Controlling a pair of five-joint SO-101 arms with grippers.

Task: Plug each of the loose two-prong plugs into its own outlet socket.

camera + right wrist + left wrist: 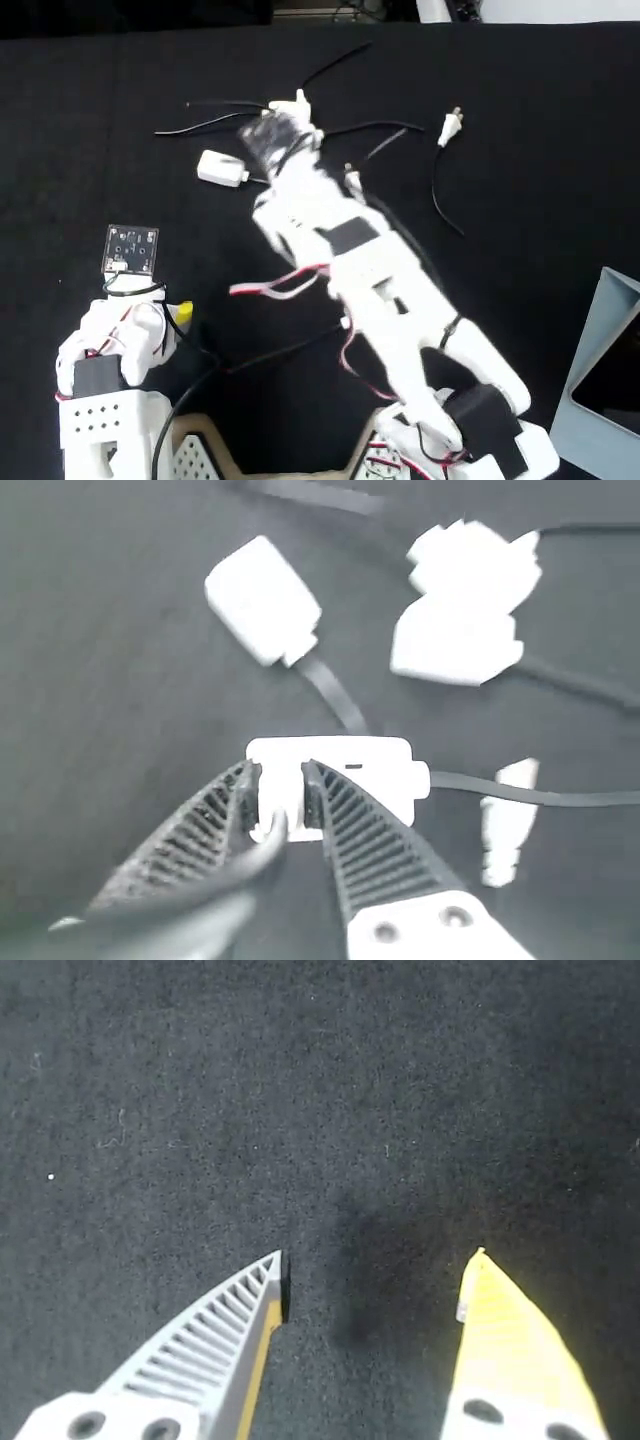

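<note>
My right gripper (pixel 278 777) is shut on a small white plug (pixel 280 805) whose dark cord trails back over one finger. The plug sits against the end of a white socket block (pixel 350 770) with a black cord. The high view has this gripper (pixel 272 140) far out at the back centre of the black mat. Another white socket (pixel 262 600) lies beyond it, also seen at the back left (pixel 222 168). A loose two-prong plug (pixel 452 125) lies at the back right, another plug (pixel 352 178) beside the right arm. My left gripper (pixel 380 1260) is open over bare mat, folded back near its base (pixel 178 315).
A small square camera board (pixel 131 250) sits on the left arm's wrist. Black cords (pixel 440 205) snake across the back of the mat. A white cluster of plug parts (pixel 465 600) lies past the held plug. A grey-blue box (pixel 605 380) stands at the right edge.
</note>
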